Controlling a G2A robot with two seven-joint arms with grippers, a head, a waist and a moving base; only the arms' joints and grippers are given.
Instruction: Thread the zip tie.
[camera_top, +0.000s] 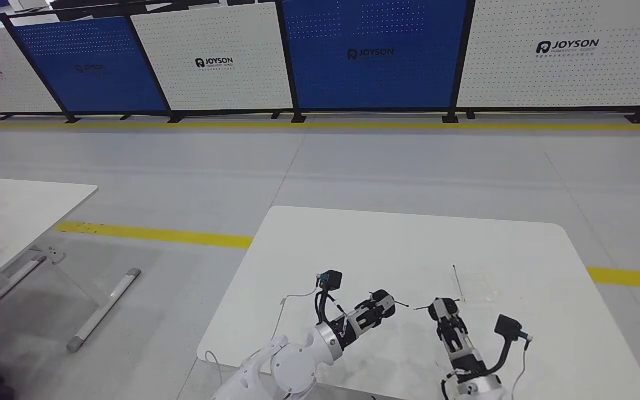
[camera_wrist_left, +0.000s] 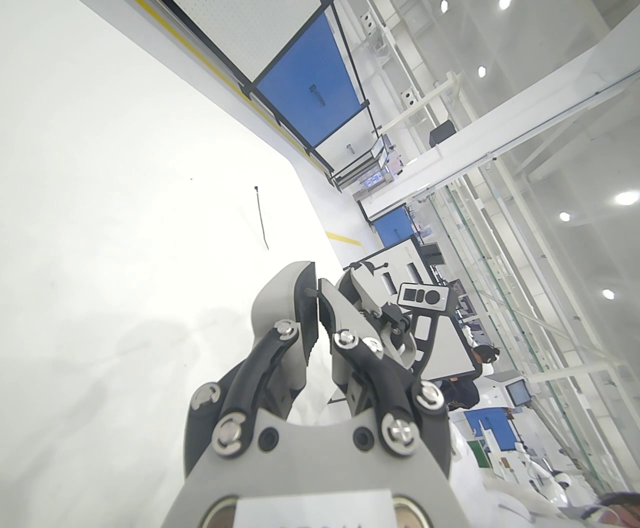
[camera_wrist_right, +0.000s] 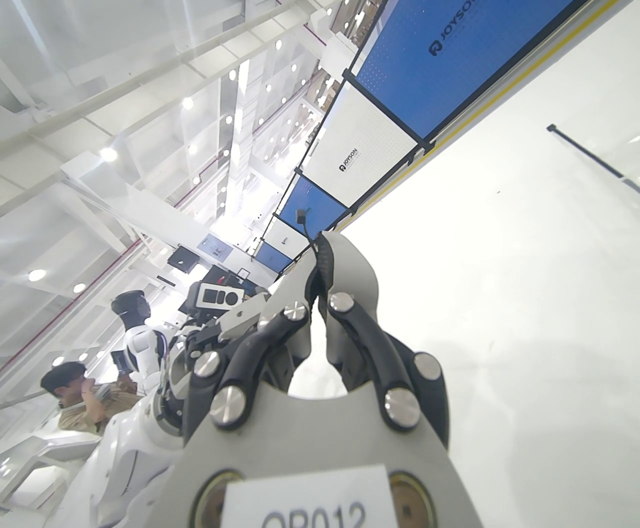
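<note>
Right claw (camera_wrist_right: 317, 250) grips zip tie (camera_wrist_right: 301, 216) head-outward.

Zip ties: 3 seen for sure. 1 tie (camera_top: 455, 281) lies flat on the table (camera_top: 520, 250), the other ties are pinched, 1 in each hand (camera_wrist_right: 320, 247). Hands: 2, counting the L hand (camera_wrist_left: 316, 282). Tables: 2, incl. a side table (camera_top: 40, 205). Fence: blue panels (camera_top: 375, 50) x2, white panels (camera_top: 215, 55) x3. Yellow floor lines (camera_top: 300, 124): 2.
</note>
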